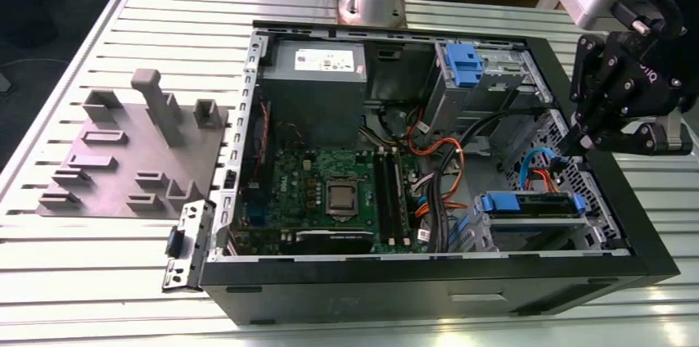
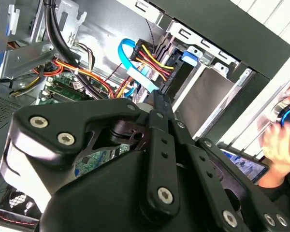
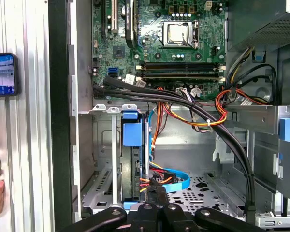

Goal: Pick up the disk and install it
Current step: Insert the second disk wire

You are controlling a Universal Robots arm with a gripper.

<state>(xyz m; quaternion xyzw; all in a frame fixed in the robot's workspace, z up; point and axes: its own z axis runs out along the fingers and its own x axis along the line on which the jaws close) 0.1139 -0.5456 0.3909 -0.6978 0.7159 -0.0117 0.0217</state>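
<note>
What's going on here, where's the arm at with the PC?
The arm's pincer hangs over the exterior view's right edge of the open computer case, close to the orange, yellow and blue cables by the drive bay. It looks shut with nothing in it. The disk, with its blue carrier, sits in the bay inside the case, seen end-on in the first wrist view. A person's hand rests on the slatted table beside the case, near a phone.
</note>
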